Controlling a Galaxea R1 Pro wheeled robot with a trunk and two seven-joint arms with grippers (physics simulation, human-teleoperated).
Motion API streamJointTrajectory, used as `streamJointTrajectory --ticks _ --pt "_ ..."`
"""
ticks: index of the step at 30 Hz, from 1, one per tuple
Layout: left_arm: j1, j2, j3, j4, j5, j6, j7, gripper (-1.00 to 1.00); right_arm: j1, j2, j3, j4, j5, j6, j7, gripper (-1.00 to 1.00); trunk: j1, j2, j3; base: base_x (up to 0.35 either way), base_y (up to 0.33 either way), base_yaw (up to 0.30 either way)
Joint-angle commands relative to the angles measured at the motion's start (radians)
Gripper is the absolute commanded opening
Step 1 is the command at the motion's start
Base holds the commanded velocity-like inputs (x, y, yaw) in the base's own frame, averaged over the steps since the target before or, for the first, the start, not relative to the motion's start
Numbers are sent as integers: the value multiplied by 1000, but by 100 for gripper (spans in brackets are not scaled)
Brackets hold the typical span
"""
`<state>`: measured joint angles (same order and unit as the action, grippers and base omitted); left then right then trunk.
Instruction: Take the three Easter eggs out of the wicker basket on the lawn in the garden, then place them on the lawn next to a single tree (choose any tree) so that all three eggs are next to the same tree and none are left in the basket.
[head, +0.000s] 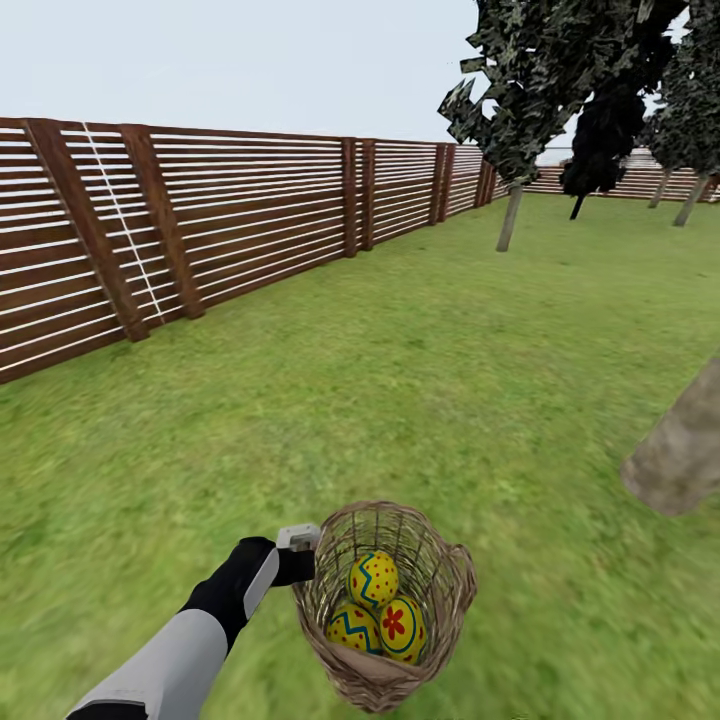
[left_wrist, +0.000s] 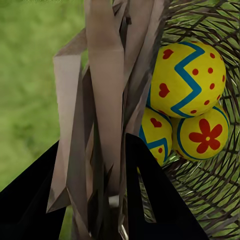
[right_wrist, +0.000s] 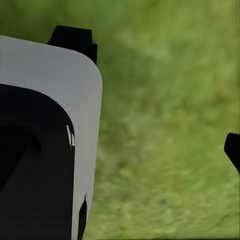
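Three yellow eggs (head: 378, 608) painted with red dots and blue zigzags sit inside the brown open-weave wicker basket (head: 448, 590), lower centre of the head view. My left tool (head: 303, 562) is clenched on its rim, above green grass (head: 420, 360). Whether my right tool (right_wrist: 231, 150) is clenched, I cannot tell.

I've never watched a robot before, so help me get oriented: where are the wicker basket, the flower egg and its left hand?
wicker basket (head: 452, 580): head view, right wall.
flower egg (head: 402, 628): head view, painted front.
left hand (head: 300, 560): head view, at the basket's rim.
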<state>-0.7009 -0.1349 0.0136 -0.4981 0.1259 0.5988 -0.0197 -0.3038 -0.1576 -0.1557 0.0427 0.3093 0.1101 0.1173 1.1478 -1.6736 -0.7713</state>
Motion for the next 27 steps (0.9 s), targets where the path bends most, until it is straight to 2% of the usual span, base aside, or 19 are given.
streamJointTrajectory --ticks 1,27 --pt "0 0 2 -2 15 6 1 -100 -1 0 -8 1 10 2 2 100 0 0 0 0 0 -294" --pt "0 0 2 -2 15 6 1 -100 -1 0 -8 2 9 2 2 100 0 0 21 0 0 -283"
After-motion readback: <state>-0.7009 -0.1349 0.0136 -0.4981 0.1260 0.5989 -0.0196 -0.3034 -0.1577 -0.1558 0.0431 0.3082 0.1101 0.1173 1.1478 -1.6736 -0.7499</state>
